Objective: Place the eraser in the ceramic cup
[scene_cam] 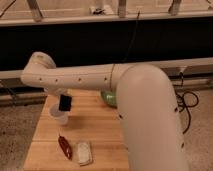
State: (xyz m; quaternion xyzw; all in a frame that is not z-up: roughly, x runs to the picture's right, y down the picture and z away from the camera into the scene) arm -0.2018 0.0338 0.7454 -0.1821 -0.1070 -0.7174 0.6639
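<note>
Wooden bench (102, 127) in front of a dark wall, with a large white robot arm (90, 77) reaching across it from the right. The end effector (63, 97) hangs under the arm's tip at the bench's 10 o'clock and grips the eraser (65, 104). The eraser is held in the air just above the mouth of the ceramic cup (59, 117). A green bowl (106, 98) peeks out at 12 o'clock. At 7 o'clock lies a red elongated object (65, 146), with a pale pad (83, 152) just beside it at its 3 o'clock.
</note>
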